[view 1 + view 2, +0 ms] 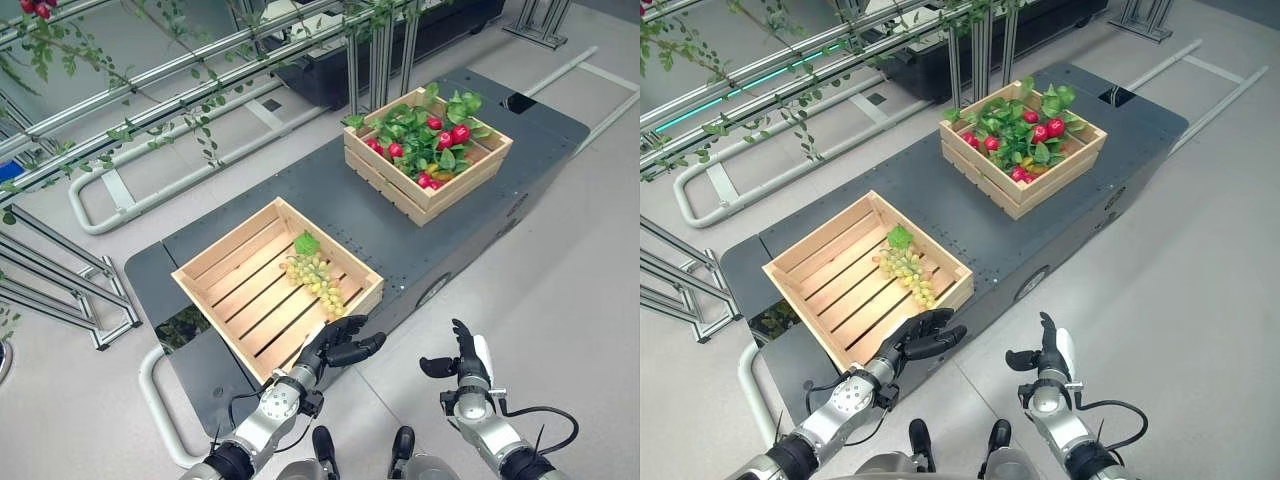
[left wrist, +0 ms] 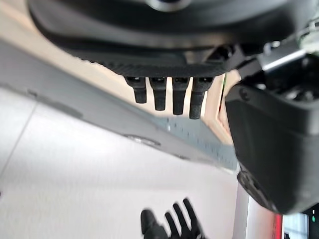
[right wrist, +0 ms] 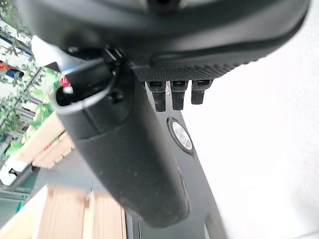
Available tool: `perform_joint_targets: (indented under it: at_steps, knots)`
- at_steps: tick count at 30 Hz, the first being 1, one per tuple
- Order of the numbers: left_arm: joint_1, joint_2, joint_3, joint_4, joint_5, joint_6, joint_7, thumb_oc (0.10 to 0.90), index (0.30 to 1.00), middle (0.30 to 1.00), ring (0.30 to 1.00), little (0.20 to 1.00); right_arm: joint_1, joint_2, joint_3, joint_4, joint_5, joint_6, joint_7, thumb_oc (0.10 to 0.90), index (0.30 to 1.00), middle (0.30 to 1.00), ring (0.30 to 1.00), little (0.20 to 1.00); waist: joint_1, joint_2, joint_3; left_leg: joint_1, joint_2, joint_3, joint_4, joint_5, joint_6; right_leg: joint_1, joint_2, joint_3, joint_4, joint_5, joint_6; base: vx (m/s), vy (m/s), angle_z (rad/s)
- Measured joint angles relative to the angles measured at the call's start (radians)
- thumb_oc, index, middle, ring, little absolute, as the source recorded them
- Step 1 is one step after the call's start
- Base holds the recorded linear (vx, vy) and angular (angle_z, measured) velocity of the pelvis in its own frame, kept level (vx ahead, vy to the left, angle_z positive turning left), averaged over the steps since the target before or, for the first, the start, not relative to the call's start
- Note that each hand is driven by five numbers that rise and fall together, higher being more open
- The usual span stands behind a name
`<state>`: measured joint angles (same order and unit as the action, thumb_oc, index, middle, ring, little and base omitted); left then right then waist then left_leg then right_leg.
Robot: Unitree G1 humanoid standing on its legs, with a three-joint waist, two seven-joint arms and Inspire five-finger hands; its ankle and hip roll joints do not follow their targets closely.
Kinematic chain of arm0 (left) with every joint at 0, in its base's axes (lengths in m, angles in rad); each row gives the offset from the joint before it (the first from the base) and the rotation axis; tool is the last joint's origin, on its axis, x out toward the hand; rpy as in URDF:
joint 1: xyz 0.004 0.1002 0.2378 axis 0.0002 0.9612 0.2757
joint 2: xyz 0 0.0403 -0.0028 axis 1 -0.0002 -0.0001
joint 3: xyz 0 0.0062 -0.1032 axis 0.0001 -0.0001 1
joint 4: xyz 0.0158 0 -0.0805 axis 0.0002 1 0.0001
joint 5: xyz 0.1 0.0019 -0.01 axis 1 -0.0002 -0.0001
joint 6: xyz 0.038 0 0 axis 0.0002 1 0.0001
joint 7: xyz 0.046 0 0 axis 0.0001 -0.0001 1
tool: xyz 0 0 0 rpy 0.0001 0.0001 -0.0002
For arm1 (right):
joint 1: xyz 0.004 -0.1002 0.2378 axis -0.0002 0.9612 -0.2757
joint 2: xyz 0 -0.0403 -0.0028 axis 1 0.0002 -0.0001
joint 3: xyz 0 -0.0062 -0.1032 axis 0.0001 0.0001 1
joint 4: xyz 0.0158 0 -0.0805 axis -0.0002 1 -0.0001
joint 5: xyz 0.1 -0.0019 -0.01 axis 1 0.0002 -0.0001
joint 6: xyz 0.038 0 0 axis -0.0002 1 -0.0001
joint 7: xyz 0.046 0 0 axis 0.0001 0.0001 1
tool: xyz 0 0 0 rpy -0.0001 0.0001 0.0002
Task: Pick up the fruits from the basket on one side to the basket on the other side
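Two wooden crates stand on a dark grey platform (image 1: 330, 205). The near crate (image 1: 225, 250) holds a bunch of green grapes (image 1: 315, 275) with a leaf at its top end. Red fruits (image 1: 452, 136) lie among green leaves in the far crate (image 1: 400, 195). My left hand (image 1: 335, 345) hovers at the near crate's front corner, open and empty, its fingers (image 2: 169, 94) relaxed. Over the floor to the right of the platform, my right hand (image 1: 468, 368) stands upright and open, with nothing past its fingers (image 3: 177, 94).
Metal frame rails (image 1: 150, 75) hung with leafy vines run along the left and back. A white tube rail (image 1: 110, 190) lies on the floor behind the platform. Pale floor (image 1: 560, 280) stretches to the right.
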<state>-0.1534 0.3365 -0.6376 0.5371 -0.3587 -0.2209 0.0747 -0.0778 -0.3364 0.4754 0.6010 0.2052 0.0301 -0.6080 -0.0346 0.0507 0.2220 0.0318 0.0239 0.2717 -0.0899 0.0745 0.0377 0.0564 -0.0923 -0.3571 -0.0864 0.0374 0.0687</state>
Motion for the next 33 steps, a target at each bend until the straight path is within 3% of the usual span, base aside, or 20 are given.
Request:
perform_joint_targets:
  at_steps: [9,10,13,14,17,19,21,22,24,25,29,33]
  knots:
    - [0.069,0.046,0.082,-0.06,0.01,-0.003,0.049,0.8,0.9,0.9,0.9,0.9,0.002,0.045,0.002,-0.027,-0.001,-0.034,-0.025,0.8,0.9,0.9,0.9,0.9,0.052,-0.011,-0.001,0.001,-0.023,-0.042,0.0,-0.007,0.01,0.018,-0.018,0.016,0.004,-0.008,0.037,0.03,0.122,0.14]
    - [0.069,0.051,0.082,-0.065,0.011,-0.003,0.046,0.8,0.9,0.9,0.9,0.9,-0.002,0.044,0.002,-0.024,-0.001,-0.035,-0.037,0.8,0.9,0.9,0.9,0.9,0.051,-0.012,0.0,-0.002,-0.024,-0.043,-0.007,-0.015,0.014,-0.001,-0.028,0.012,0.049,-0.026,0.044,-0.05,0.154,0.08]
    - [0.052,0.06,0.07,-0.082,0.011,-0.015,0.037,0.8,0.9,0.9,0.9,0.9,-0.012,0.02,0.004,-0.022,-0.002,-0.045,-0.044,0.8,0.9,0.9,0.9,0.9,0.041,0.003,0.033,0.0,-0.002,-0.057,-0.006,-0.012,0.036,-0.179,-0.077,0.025,0.435,-0.081,0.062,-0.07,0.009,0.03]
    - [0.044,0.078,0.059,-0.104,0.01,-0.015,0.036,0.8,0.9,0.9,0.9,0.9,0.001,0.021,0.005,-0.022,-0.001,-0.048,-0.045,0.8,0.9,0.9,0.9,0.9,0.024,-0.022,0.045,0.011,-0.014,-0.078,0.001,0.001,0.052,-0.234,-0.105,0.049,0.531,-0.107,0.054,-0.05,-0.139,0.33]
    - [0.0,0.104,0.059,-0.127,0.007,-0.025,0.036,0.8,0.9,0.9,0.9,0.9,0.003,0.037,0.007,-0.022,-0.001,-0.058,-0.046,0.8,0.9,0.9,0.9,0.9,0.026,-0.07,0.076,-0.02,-0.035,-0.097,0.001,0.01,0.056,-0.27,-0.103,0.111,0.403,-0.102,0.049,-0.06,-0.229,0.36]
    - [-0.043,0.106,0.059,-0.126,-0.016,-0.029,0.033,0.8,0.9,0.9,0.9,0.9,-0.02,0.042,0.007,-0.019,-0.001,-0.064,-0.046,0.8,0.9,0.9,0.9,0.9,0.023,-0.067,0.087,-0.067,-0.035,-0.113,0.001,0.02,0.052,-0.268,-0.079,0.164,0.197,-0.084,0.076,0.06,-0.178,0.35]
    - [-0.058,0.103,0.061,-0.126,-0.048,-0.034,0.015,0.8,0.9,0.9,0.9,0.9,-0.047,0.053,0.007,0.006,-0.001,-0.064,-0.046,0.8,0.9,0.9,0.9,0.9,0.017,-0.053,0.095,-0.08,-0.045,-0.137,0.001,0.03,0.047,-0.232,-0.079,0.177,0.096,-0.065,0.073,0.17,-0.168,0.45]
    - [-0.047,0.097,0.071,-0.134,-0.052,-0.034,0.012,0.8,0.9,0.9,0.9,0.9,-0.047,0.062,0.008,0.01,0.0,-0.061,-0.046,0.8,0.9,0.9,0.9,0.9,0.02,-0.049,0.098,-0.065,-0.051,-0.151,0.001,0.025,0.035,-0.183,-0.085,0.162,0.045,-0.006,0.073,0.27,-0.185,0.41]
    - [-0.005,0.102,0.094,-0.184,-0.081,-0.034,0.001,0.8,0.9,0.9,0.9,0.9,-0.036,0.075,0.01,0.005,-0.001,-0.061,-0.046,0.8,0.9,0.9,0.9,0.9,0.022,-0.053,0.099,-0.032,-0.047,-0.152,0.0,0.01,0.01,-0.125,-0.084,0.138,0.004,0.084,0.063,0.3,-0.16,0.41]
    - [0.036,0.093,0.117,-0.228,-0.09,-0.034,-0.002,0.8,0.9,0.9,0.9,0.9,-0.017,0.069,0.007,-0.011,-0.001,-0.059,-0.046,0.8,0.9,0.9,0.9,0.9,0.022,-0.042,0.097,-0.005,-0.027,-0.139,0.0,0.002,-0.007,-0.09,-0.068,0.126,-0.003,0.096,0.051,0.19,-0.085,0.29]
    - [0.069,0.101,0.164,-0.356,-0.085,-0.049,0.012,0.8,0.9,0.9,0.9,0.9,-0.006,0.046,-0.009,-0.038,-0.001,-0.059,-0.046,0.8,0.9,0.9,0.9,0.9,0.031,-0.037,0.093,0.027,0.027,-0.126,-0.001,-0.015,-0.048,-0.062,-0.01,0.126,-0.002,0.069,0.018,0.13,-0.042,-0.07]
    - [0.01,0.109,0.222,-0.417,0.046,-0.052,0.099,0.8,0.9,0.9,0.9,0.9,-0.005,-0.006,-0.046,-0.079,-0.001,-0.055,-0.046,0.8,0.9,0.9,0.9,0.9,0.01,-0.036,0.093,0.03,0.043,-0.125,0.0,-0.02,-0.056,-0.062,0.004,0.125,-0.002,0.066,0.012,0.06,0.001,-0.07]
